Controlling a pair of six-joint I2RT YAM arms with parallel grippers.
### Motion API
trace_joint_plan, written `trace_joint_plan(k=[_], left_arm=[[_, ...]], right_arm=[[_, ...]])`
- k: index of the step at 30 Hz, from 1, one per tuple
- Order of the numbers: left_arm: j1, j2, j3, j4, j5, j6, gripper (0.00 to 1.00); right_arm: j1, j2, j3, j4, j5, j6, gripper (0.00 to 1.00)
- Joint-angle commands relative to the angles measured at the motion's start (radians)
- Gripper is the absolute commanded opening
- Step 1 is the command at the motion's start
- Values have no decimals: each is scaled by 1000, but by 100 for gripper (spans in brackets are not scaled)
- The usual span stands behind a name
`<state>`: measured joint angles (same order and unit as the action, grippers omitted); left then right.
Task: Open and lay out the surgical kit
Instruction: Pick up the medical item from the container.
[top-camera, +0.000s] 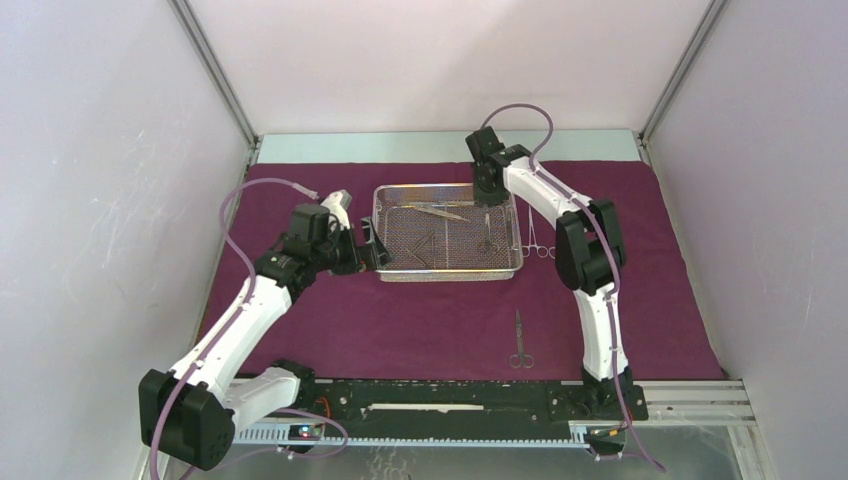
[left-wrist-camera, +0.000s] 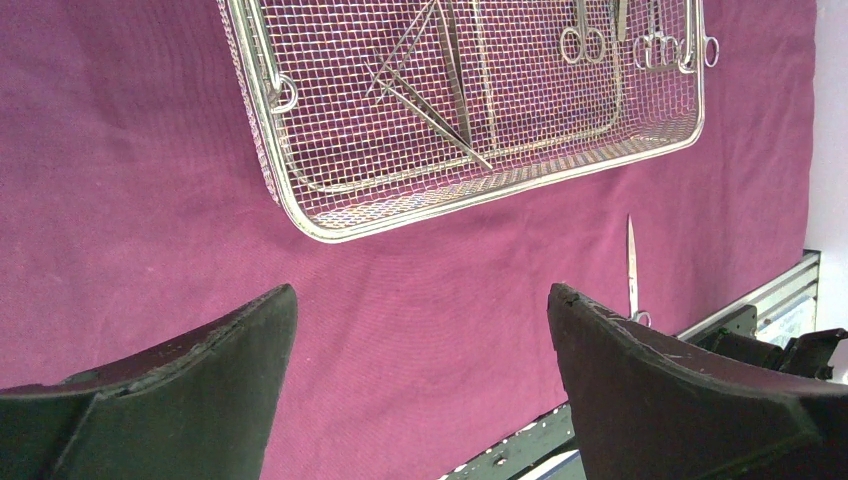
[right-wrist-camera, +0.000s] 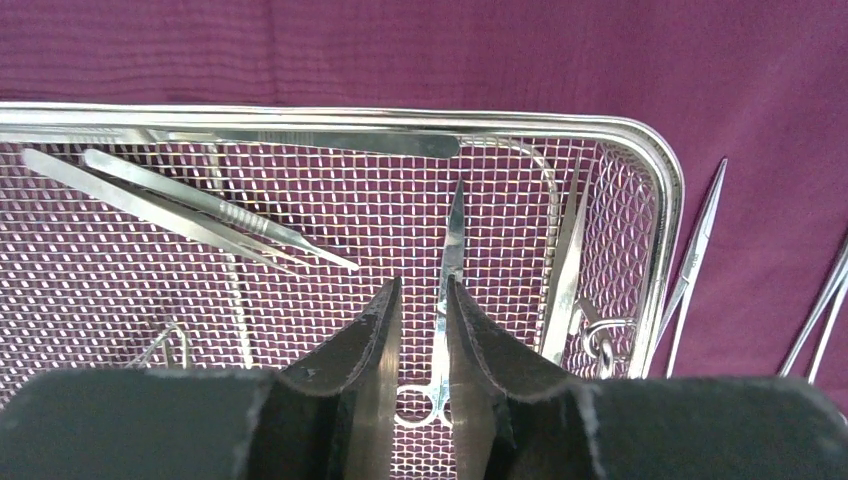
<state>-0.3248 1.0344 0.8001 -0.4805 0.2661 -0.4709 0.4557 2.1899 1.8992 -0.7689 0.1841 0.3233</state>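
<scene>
Scissors (right-wrist-camera: 455, 235) flat in mesh tray (right-wrist-camera: 660, 170) near its right edge, under the narrow gap between slightly parted right gripper (right-wrist-camera: 422, 285) fingers, left gripper (left-wrist-camera: 420, 295) spread wide, empty, over maroon cloth (left-wrist-camera: 120, 200) beside tray's left edge

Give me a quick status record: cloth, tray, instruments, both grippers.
cloth: spread flat
tray: on cloth, centre rear
inside tray: tweezers; tray scissors
out on cloth: two ring-handled instruments right of tray; front scissors near the arm bases
left gripper: open, empty, off tray's left end
right gripper: jaws narrowly apart, either side of tray scissors
</scene>
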Motion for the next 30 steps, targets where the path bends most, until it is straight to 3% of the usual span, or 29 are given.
trace_joint_plan(k=[1,22,30], left_arm=[[6,0,-14,12,2,3,100],[5,6,-13,12,2,2,100],[5,6,-15,12,2,2,100]], right_arm=[[-8,14,-30,8,-4,35,32],[-16,55,-103,41,-24,54,32],[-21,61,-133,62,-40,62,23]])
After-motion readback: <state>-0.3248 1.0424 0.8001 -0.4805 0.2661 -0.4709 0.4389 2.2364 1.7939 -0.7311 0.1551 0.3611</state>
